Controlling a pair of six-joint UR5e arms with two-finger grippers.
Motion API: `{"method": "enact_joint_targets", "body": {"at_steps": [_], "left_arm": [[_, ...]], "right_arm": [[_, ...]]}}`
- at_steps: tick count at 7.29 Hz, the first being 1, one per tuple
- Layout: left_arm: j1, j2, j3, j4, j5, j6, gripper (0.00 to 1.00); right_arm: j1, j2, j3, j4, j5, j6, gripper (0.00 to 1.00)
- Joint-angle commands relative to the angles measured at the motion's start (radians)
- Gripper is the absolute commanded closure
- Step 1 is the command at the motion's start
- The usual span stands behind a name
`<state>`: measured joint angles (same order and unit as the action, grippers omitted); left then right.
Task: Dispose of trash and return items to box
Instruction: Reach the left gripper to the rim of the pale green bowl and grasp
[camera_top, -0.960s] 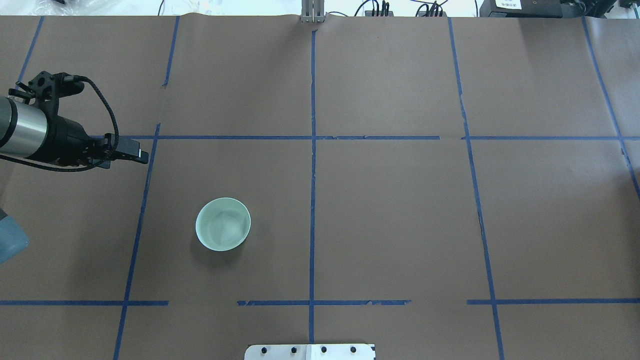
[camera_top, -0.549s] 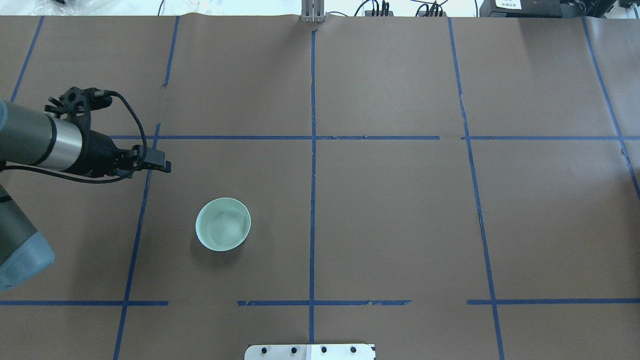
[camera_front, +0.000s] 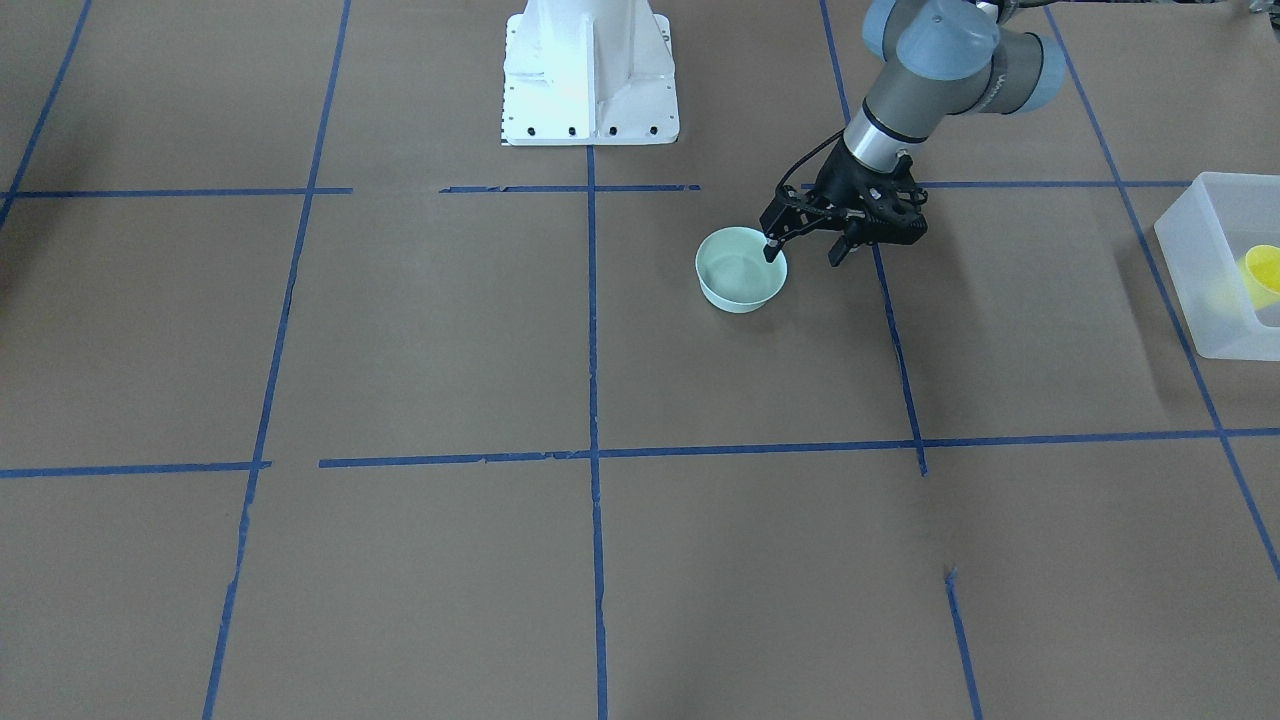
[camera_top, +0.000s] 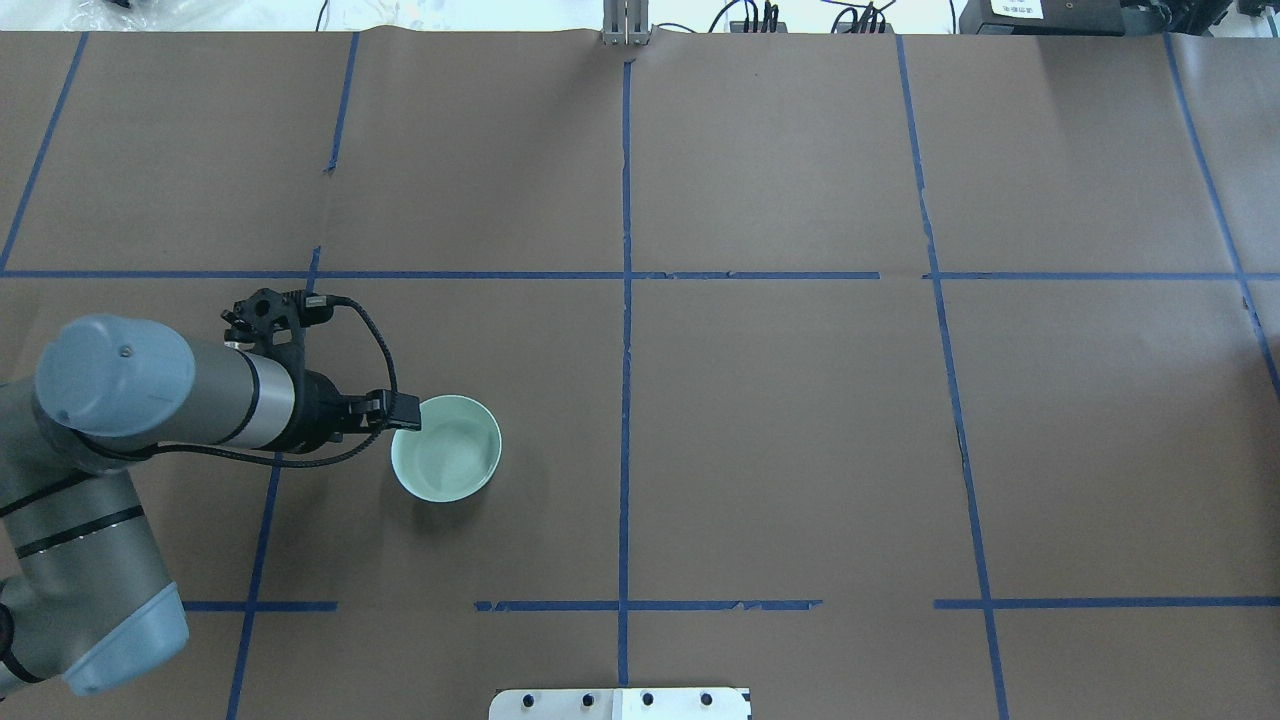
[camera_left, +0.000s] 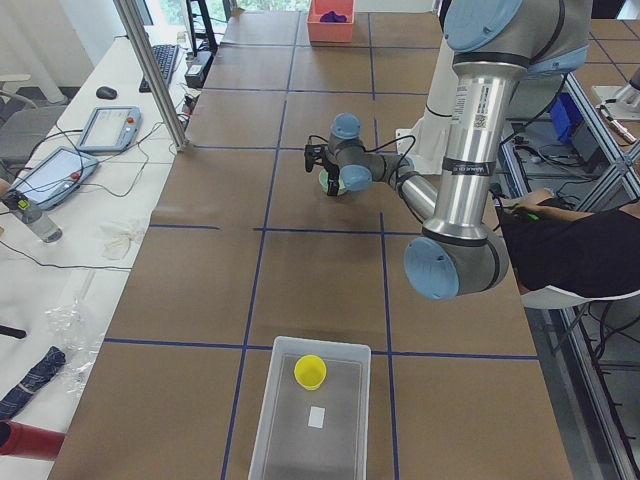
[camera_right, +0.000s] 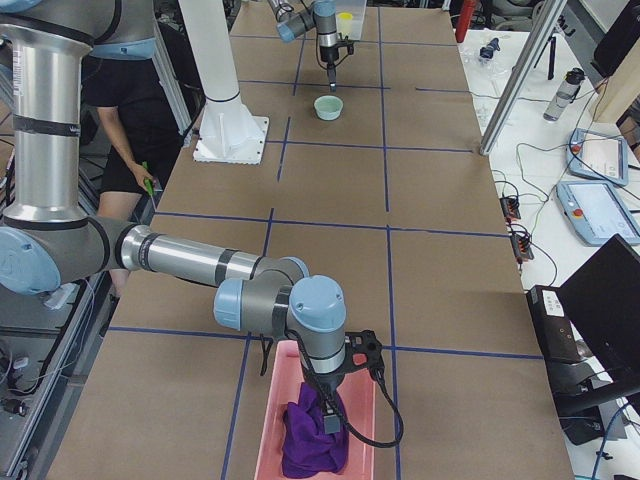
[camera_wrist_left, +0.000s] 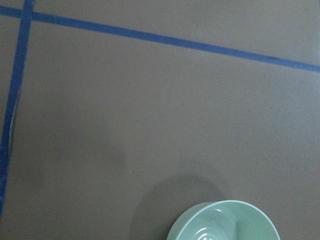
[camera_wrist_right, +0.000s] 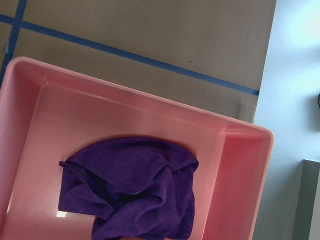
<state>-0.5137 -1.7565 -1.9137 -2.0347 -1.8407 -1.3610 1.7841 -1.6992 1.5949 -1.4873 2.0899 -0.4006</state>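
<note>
A: Risk first. Mint-green bowl (camera_front: 741, 270) upright on the table (camera_front: 400, 350). Left gripper (camera_front: 801, 257) just right of it, fingers apart, one tip over the rim, the other outside.

B: Thin wall pinch. An off-line descent could tip or skate the bowl, and it could slip on the carry to the box (camera_front: 1195, 280) at far right, which holds the yellow cup (camera_front: 1262, 270).

A: Pose: forearm low, wrist pointing down. Right gripper (camera_right: 330, 420) hangs over a pink bin (camera_wrist_right: 240, 165) holding a purple cloth (camera_wrist_right: 130, 190). Cannot tell its fingers' state.
</note>
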Motion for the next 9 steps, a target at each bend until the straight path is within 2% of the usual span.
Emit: {"method": "enact_joint_targets", "body": {"at_steps": [1, 2, 3, 4, 5, 6, 8, 9], "left_arm": [[0.041, -0.073, 0.047, 0.095, 0.055, -0.015, 0.04], [0.044, -0.072, 0.058, 0.096, 0.055, -0.015, 0.09], [0.046, -0.074, 0.070, 0.097, 0.055, -0.015, 0.23], [0.046, -0.074, 0.079, 0.097, 0.055, -0.015, 0.51], [0.043, -0.072, 0.073, 0.097, 0.054, -0.015, 0.88], [0.043, -0.072, 0.070, 0.100, 0.052, -0.015, 1.00], [0.044, -0.078, 0.076, 0.108, 0.043, -0.016, 1.00], [0.043, -0.078, 0.061, 0.109, 0.038, -0.016, 1.00]], "right_arm": [[0.000, -0.011, 0.020, 0.002, 0.062, -0.003, 0.00], [0.000, -0.004, 0.037, 0.016, 0.087, 0.006, 0.00], [0.000, 0.003, 0.034, 0.016, 0.172, 0.035, 0.00], [-0.006, 0.003, 0.039, 0.013, 0.255, 0.172, 0.00], [-0.023, 0.038, 0.042, 0.010, 0.280, 0.227, 0.00], [-0.040, 0.045, 0.039, 0.010, 0.277, 0.230, 0.00], [-0.069, 0.065, 0.039, 0.009, 0.275, 0.262, 0.00], [-0.104, 0.088, 0.039, 0.010, 0.289, 0.370, 0.00]]}}
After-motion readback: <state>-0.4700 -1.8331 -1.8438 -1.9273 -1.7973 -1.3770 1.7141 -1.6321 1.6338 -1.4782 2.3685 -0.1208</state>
